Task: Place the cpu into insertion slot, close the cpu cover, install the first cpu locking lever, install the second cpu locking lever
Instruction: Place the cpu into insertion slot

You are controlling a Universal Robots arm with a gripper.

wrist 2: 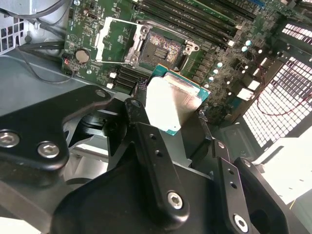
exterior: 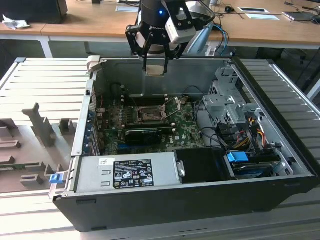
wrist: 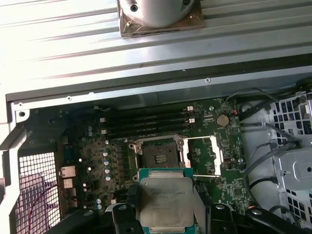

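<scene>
An open desktop computer case point(exterior: 150, 200) lies on its side on a grey ribbed metal table point(exterior: 45, 85), which runs out past it on both sides. A grey moulded fixture tray point(exterior: 30, 135) rests near the table edge at the exterior view's left. Behind the table stands a long wooden desk point(exterior: 100, 20) with papers and small devices on it, and a crumpled white cloth point(exterior: 15, 22) at its end on the exterior view's left.

The gripper point(exterior: 154, 69) hangs over the far rim of the case, jaws clamped narrow on two opposite edges of the cpu point(exterior: 154, 71). In both wrist views the cpu point(wrist: 165, 204) point(wrist 2: 170, 105) shows its pale metal lid and green border, held in the air above the motherboard and apart from it.

The insertion slot point(wrist: 158, 156) point(exterior: 148, 114) sits near the middle of the green motherboard, dark centre bare. The cpu cover point(wrist: 204, 155) point(wrist 2: 114, 41) is swung open and lies just beside the slot, on the side toward the coin battery point(wrist: 223, 119). Long black memory slots point(wrist: 146, 124) run between the socket and the case's far wall.

A grey power supply point(exterior: 127, 172) fills the case's near edge, the black graphics card point(exterior: 145, 134) lies between it and the socket, and a metal drive cage point(exterior: 227, 100) with cables takes the side at the exterior view's right
</scene>
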